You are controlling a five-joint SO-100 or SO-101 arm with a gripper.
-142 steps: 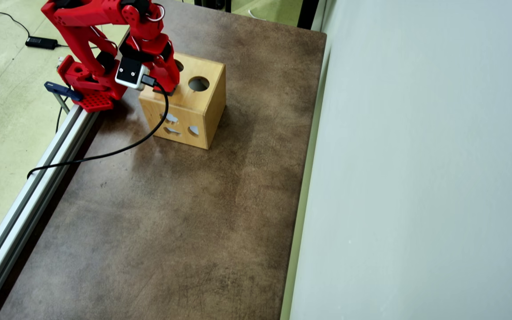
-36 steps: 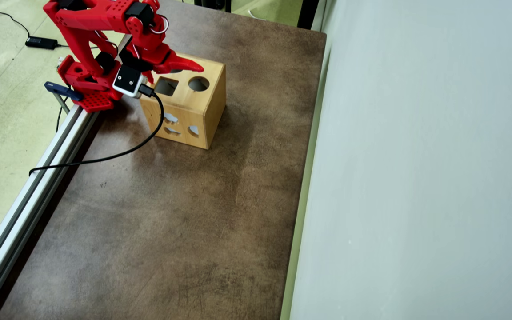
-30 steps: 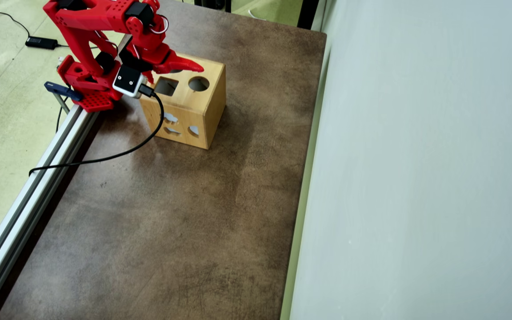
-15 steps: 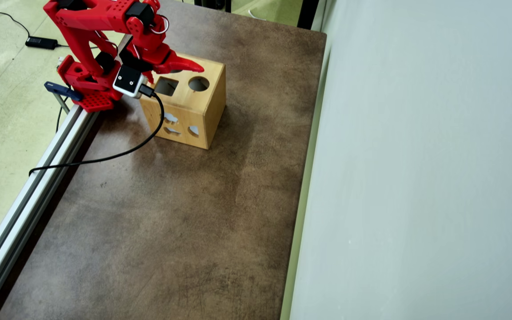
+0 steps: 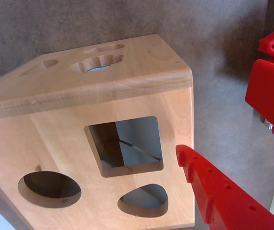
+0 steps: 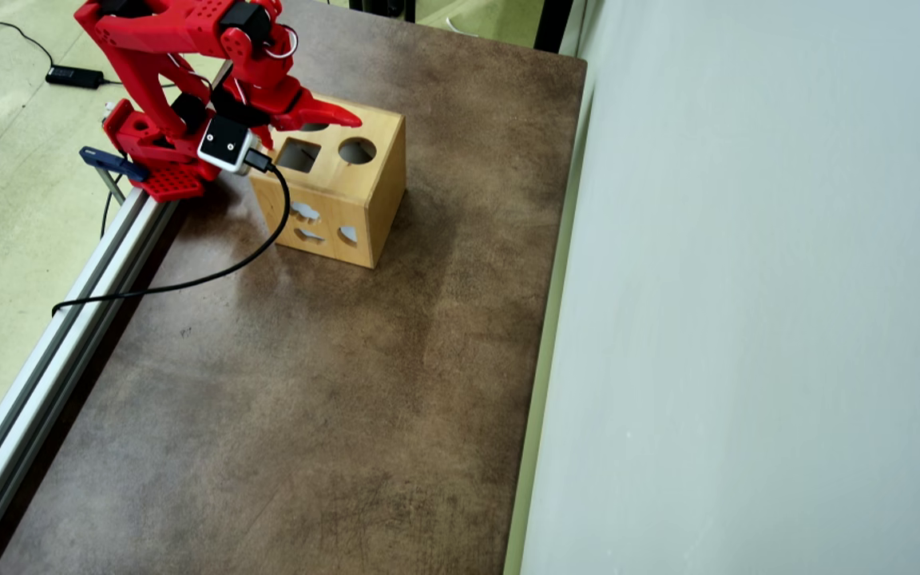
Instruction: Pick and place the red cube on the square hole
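I saw the pale wooden box [image 6: 332, 188] standing on the mottled brown worktop [image 6: 308, 383], its grain smooth and its edges rounded. The square hole [image 5: 125, 146] in its top face was dark inside, with a round hole [image 5: 49, 188] and a rounded teardrop hole [image 5: 143, 201] near it. The red cube did not show in either view. The claw [image 6: 324, 121] hovered over the top face beside the square hole, nothing between its fingers. One ridged red plastic finger [image 5: 213, 196] showed in the wrist view; the claw was spread wide. A black cable [image 6: 188, 279] trailed across the worktop.
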